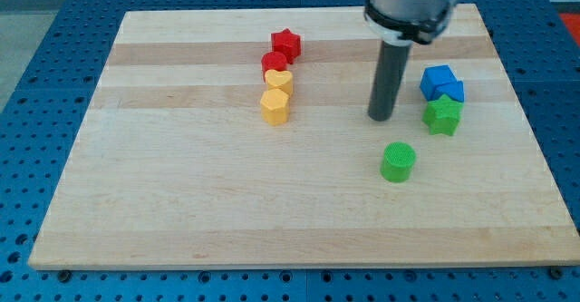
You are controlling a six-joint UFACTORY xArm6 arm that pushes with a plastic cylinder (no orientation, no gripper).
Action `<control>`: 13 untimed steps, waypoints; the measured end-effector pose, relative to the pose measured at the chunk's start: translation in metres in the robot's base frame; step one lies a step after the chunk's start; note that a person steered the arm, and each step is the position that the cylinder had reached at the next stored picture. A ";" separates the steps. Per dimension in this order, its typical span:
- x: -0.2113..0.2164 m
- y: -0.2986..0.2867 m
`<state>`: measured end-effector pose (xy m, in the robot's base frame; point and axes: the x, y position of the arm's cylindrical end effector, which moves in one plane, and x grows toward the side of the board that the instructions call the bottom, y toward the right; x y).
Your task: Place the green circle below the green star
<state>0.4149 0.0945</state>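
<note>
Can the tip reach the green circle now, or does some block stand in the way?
Probably yes. My tip stands above the green circle, with bare board between them; the green star lies off to the right.

Counting from my tip [381, 118]: 2 green blocks, one green star [442, 115] just to the view's right of it, one green circle [398, 161] near, toward the view's bottom. 2 blue blocks: a blue cube [436, 80], and a second blue block [454, 91] touching it, shape unclear. 2 red: red star [285, 43], red round block [274, 63]. 2 yellow: yellow heart [279, 81], yellow hexagon [275, 106]. All four off to the view's left. Total 8 blocks.
</note>
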 end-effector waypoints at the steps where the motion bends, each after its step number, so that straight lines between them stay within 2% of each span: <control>1: 0.020 0.002; 3: 0.090 0.121; 4: 0.079 0.188; 5: 0.024 0.216; 6: -0.019 0.207; 7: -0.034 0.179; 9: -0.011 0.166; 13: -0.011 0.130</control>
<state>0.4039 0.2244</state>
